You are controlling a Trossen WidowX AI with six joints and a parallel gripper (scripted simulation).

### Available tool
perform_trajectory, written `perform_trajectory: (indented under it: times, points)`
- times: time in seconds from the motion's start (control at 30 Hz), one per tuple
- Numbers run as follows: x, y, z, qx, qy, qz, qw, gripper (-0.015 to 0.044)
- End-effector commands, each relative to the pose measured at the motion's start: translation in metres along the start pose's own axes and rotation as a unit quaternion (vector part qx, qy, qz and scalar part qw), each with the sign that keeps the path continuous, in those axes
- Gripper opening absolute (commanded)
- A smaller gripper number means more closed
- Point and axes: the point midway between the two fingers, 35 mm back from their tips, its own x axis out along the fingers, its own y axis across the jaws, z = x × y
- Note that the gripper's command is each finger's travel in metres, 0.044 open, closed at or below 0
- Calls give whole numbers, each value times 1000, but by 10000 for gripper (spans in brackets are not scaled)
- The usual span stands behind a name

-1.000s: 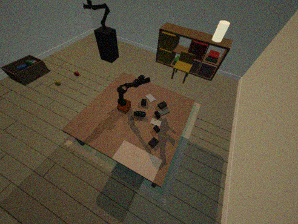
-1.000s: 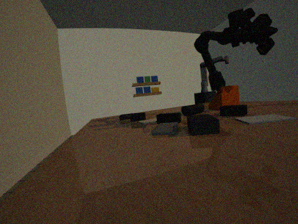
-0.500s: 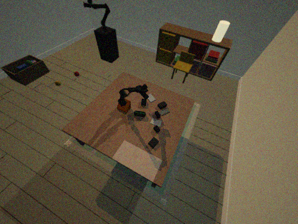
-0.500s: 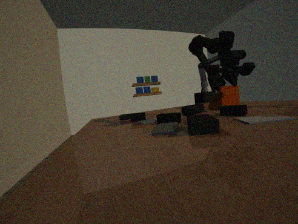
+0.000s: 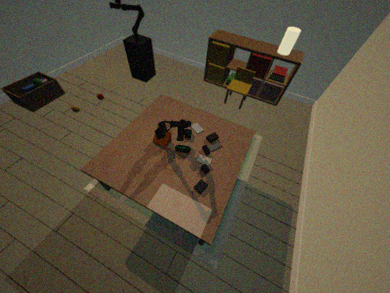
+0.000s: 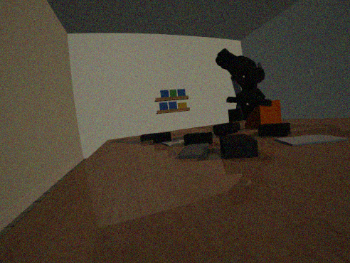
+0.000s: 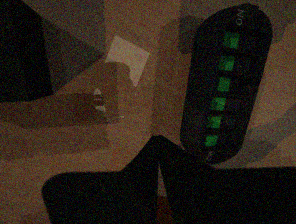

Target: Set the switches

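The dark grey controller unit (image 7: 226,85) (image 5: 182,149) lies flat on the bench with its top up. In the wrist view it runs up the right side, with a row of six rocker switches, each showing a green patch. I cannot tell which ends are pressed down. My gripper (image 7: 157,140) (image 5: 181,138) (image 6: 235,114) is shut and empty. It points down at the bench, just beside the unit's near end and a little above the surface. The label on the underside is hidden.
The arm's orange base (image 5: 162,139) (image 6: 269,112) stands on the bench. A white card (image 7: 127,57) (image 5: 196,127) lies beyond the gripper. Several dark modules (image 5: 212,137) (image 5: 200,186) (image 6: 238,146) and a grey plate (image 6: 193,152) are scattered to one side. A dark block (image 7: 22,50) fills the wrist view's left edge.
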Motion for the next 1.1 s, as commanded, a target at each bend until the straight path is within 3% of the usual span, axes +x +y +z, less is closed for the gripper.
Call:
perform_trajectory:
  times: [0.0, 1.07]
  points:
    - [5, -22, -13, 43, 24, -39, 998, 0]
    - [44, -14, -12, 42, 23, -38, 998, 0]
